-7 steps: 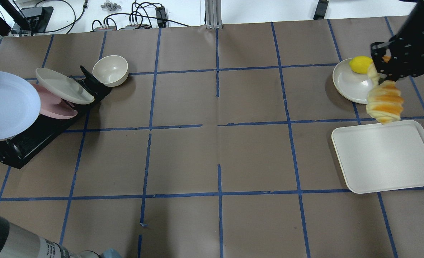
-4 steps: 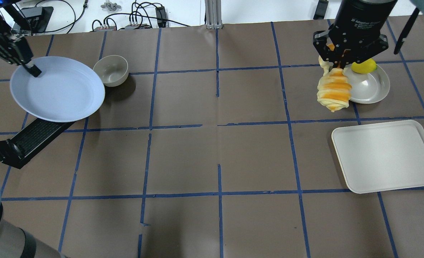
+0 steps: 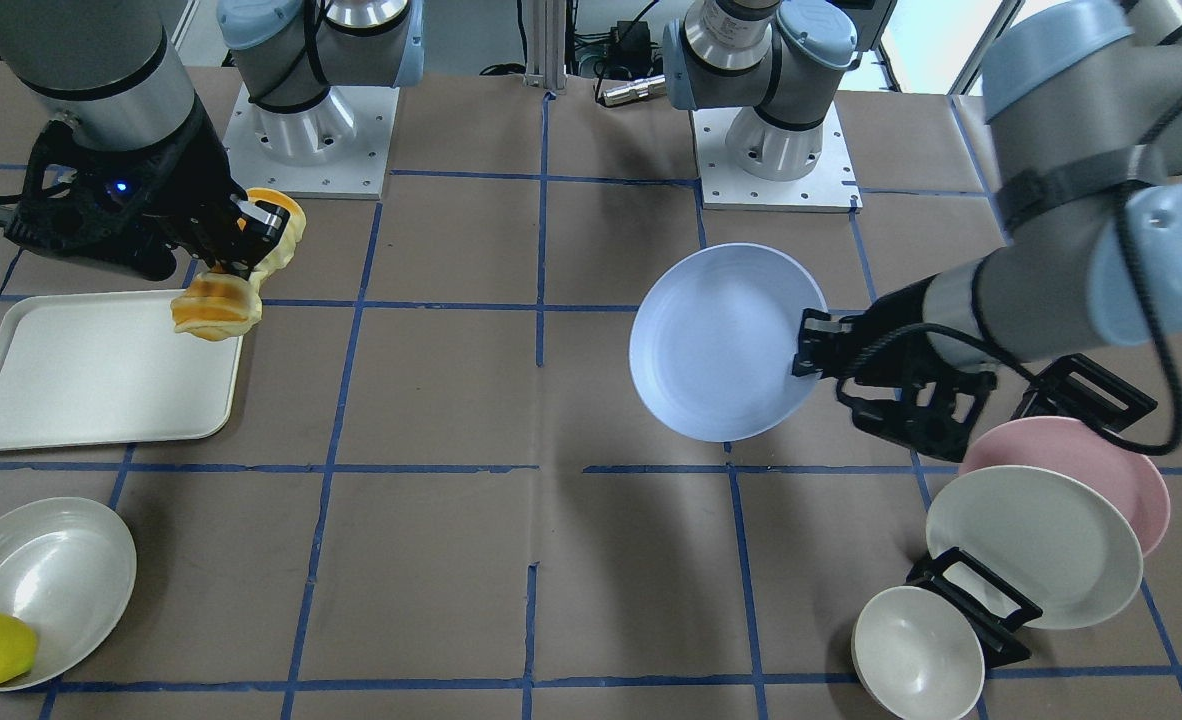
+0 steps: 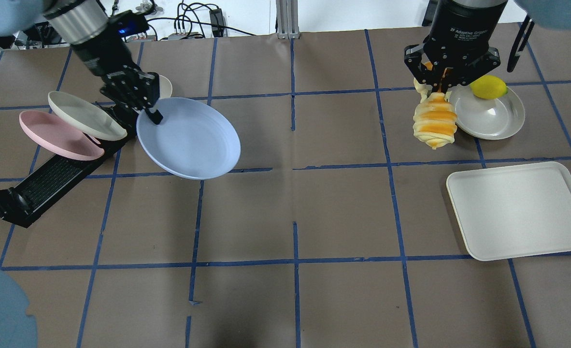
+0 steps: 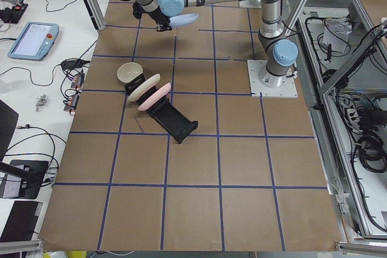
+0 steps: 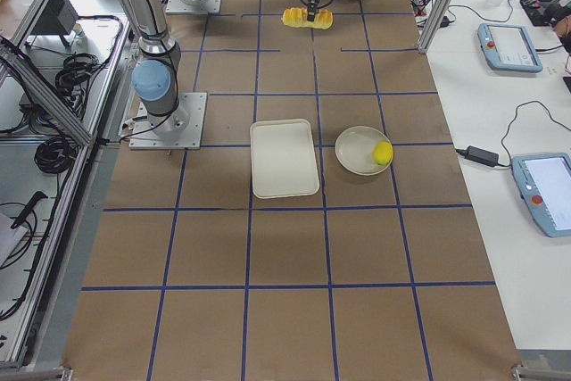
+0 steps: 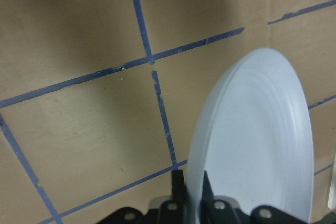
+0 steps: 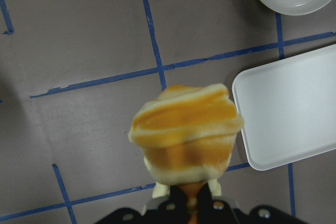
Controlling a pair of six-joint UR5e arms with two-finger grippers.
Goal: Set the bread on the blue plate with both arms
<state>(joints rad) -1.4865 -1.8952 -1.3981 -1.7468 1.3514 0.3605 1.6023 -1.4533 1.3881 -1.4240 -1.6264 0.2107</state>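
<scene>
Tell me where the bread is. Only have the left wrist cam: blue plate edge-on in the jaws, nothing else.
Observer: The bread hangs from the right gripper, lifted off the table on the robot's right side.
Operator: Anywhere near the plate?
Observer: No. The blue plate, pinched at its rim by the left gripper, is in the air on the opposite side, beside the black rack.
Operator: What's in the rack?
Observer: A pink plate and a cream plate lean in it.
</scene>
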